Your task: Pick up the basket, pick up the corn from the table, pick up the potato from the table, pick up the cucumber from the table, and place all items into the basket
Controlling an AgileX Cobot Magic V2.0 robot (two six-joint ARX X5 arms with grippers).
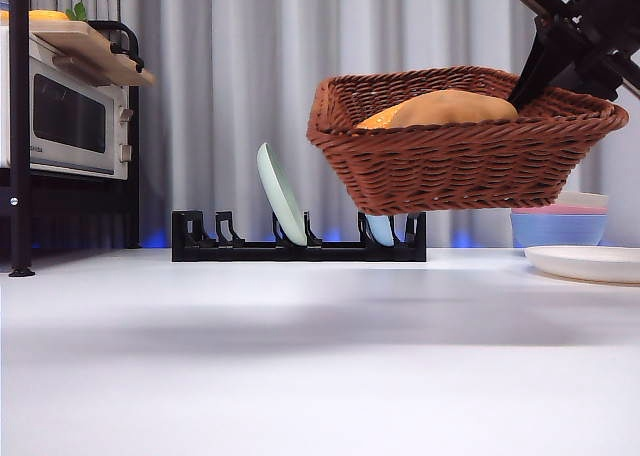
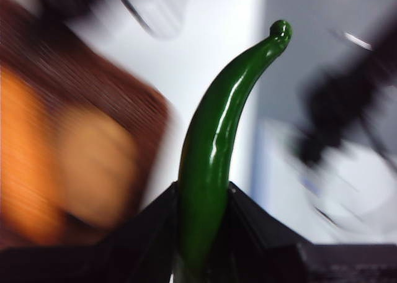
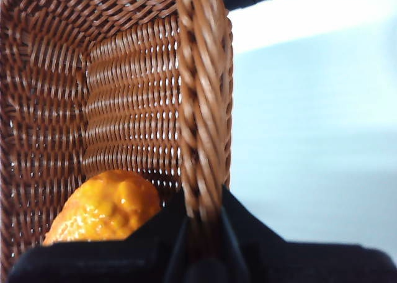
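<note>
writing: small grey mark on the microwave [image 1: 70,126] front, too small to read
right gripper [image 1: 548,64]: clamped on the braided rim of the basket [image 1: 465,141]; one jaw inside the wall, one outside; comes in from the top right of the front view
basket: held clear of the table [image 1: 300,356], tilted
left gripper [image 2: 201,233]: jaws closed on the thick end of the cucumber [image 2: 214,152]; thin stem end points away from the jaws
potato [image 1: 450,108]: in the basket, top showing over the rim
corn [image 3: 102,211]: in the basket, against the wall by the right gripper; orange edge beside the potato
rack [image 1: 298,242]: black, behind and below the basket, holds a pale green plate [image 1: 280,194]
right side: stacked bowls [image 1: 560,224], white plate [image 1: 585,263]
</note>
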